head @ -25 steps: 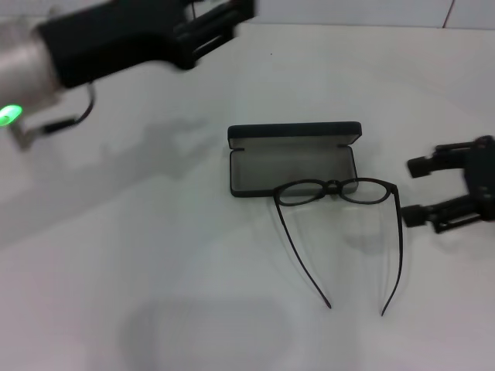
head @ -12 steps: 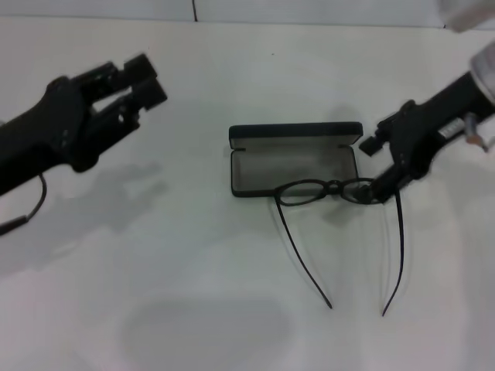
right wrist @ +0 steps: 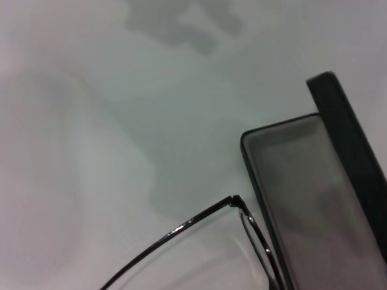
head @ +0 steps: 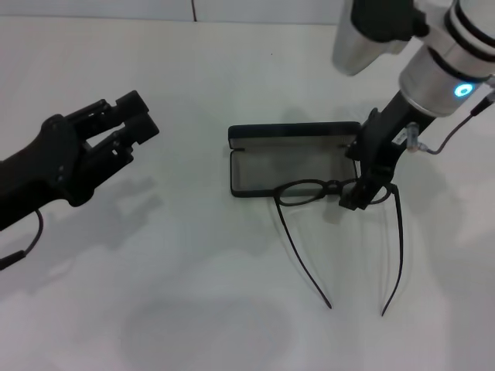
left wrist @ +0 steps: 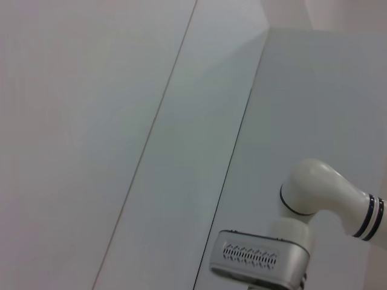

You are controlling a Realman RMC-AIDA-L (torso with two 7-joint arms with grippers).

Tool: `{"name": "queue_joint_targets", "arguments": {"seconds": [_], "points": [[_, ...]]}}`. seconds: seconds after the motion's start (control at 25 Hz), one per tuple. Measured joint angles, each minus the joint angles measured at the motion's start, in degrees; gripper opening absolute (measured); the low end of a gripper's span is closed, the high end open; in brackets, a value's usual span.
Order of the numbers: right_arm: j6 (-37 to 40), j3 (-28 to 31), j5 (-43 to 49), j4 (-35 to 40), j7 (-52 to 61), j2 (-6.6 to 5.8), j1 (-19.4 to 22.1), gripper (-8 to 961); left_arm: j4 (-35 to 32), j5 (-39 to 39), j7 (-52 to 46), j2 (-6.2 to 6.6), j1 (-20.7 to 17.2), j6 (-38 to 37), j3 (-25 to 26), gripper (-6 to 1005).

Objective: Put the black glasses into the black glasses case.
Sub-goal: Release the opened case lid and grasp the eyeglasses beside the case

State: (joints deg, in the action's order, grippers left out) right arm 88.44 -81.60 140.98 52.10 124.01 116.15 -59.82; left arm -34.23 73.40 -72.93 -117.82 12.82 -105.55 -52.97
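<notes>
The black glasses (head: 300,193) lie unfolded on the white table, lenses resting against the front edge of the black glasses case (head: 288,164), temple arms stretched toward me. The case stands open, grey lining showing, lid (head: 294,132) upright behind. My right gripper (head: 350,176) points down at the right lens and the case's right end, open, one fingertip by the lid and the other at the lens. The right wrist view shows a case corner (right wrist: 284,181) and one temple arm (right wrist: 181,228). My left gripper (head: 141,116) hovers open, well left of the case.
The white table (head: 209,294) extends all around the case. The right arm's silver and white links (head: 433,54) hang over the back right. The left wrist view shows only pale panels and a white arm joint (left wrist: 314,193).
My right gripper has swung in from the right edge to the glasses' right lens. The left arm came down from the back left. The glasses and case have not moved.
</notes>
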Motion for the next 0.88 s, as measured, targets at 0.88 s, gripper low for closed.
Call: {"name": "queue_joint_targets", "arguments": {"seconds": [0.88], "points": [[-12.3,-9.8,-6.9,-11.3,-0.4,0.04,-3.7,799,2.1,1.2,3.3,-0.3,0.1,0.3,0.2,355]]}}
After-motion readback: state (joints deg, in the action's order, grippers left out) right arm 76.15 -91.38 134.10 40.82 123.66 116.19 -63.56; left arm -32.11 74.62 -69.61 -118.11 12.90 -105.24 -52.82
